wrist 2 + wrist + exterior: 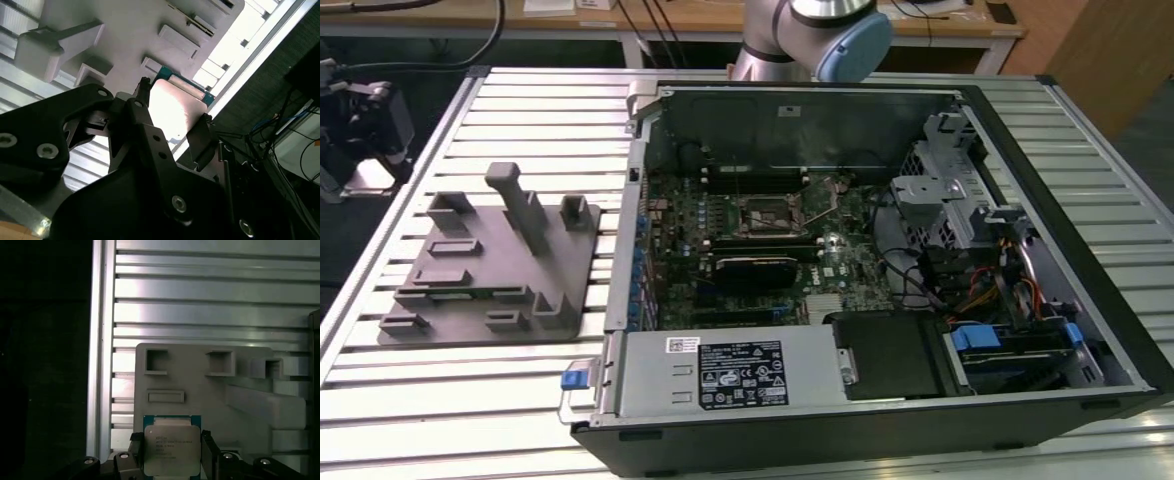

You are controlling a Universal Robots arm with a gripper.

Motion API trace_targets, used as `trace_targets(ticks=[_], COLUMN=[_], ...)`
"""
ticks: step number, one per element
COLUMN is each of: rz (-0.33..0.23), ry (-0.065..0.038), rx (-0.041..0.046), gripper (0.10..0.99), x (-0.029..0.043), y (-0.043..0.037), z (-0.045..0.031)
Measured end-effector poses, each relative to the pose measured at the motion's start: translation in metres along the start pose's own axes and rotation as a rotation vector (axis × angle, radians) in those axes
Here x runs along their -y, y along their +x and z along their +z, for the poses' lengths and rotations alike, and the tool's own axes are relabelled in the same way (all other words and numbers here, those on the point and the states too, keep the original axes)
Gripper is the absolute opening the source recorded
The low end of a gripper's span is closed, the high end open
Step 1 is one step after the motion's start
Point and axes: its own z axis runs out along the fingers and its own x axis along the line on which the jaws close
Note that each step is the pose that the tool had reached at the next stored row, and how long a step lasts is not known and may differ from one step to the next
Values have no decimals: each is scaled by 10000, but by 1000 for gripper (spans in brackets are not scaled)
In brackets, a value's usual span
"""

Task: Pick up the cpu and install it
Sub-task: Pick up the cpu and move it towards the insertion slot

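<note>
At the exterior view's left, a grey fixture (480, 270) with upright posts and shallow pockets lies on the slatted metal table (520, 110). To its right stands an open computer case (1107, 300). Its motherboard (841, 270) is exposed, and the black-framed cpu socket (774, 212) sits near the middle of the board with its metal lever beside it. A silver power supply (720, 375) runs along the case's near wall, and the robot arm (814, 35) rises behind the case's far wall. In the first wrist view, the same ribbed table and the pale fixture (200, 390) lie beyond the gripper (172, 456). The cpu (172, 450) has its silvery top plate facing the camera, with a green edge showing around it. It sits between the two black fingers (136, 452), which are closed narrowly against its opposite sides. It overlaps the fixture's edge in this view, but it is lifted clear of the fixture. In the second wrist view, the chip glares pale between the same dark fingers, with the fixture behind it.
</note>
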Motion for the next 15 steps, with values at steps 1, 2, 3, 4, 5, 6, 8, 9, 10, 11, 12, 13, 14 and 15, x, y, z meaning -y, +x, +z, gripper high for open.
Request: trace_targets(ticks=[1, 2, 3, 4, 5, 6, 8, 9, 10, 11, 12, 13, 14, 15], rz=[0, 0, 0, 0, 0, -1, -1, -1, -1, -1, -1, -1, -1, -1], ry=[0, 0, 0, 0, 0, 0, 0, 0, 1, 0, 0, 0, 0, 0], rx=[1, 2, 4, 6, 11, 16, 21, 22, 23, 24, 26, 28, 30, 31], gripper=[545, 545, 545, 545, 545, 545, 545, 545, 545, 545, 545, 545, 545, 545], x=[-2, -4, -5, -7, -13, -19, -21, -23, -25, -27, -28, -30, -32, -33], y=[-1, -1, -2, -3, -5, -7, -8, -9, -9, -10, -11, -11, -12, -13], z=[-26, -49, -73, -96, -177, -260, -304, -328, -352, -377, -399, -421, -443, -460])
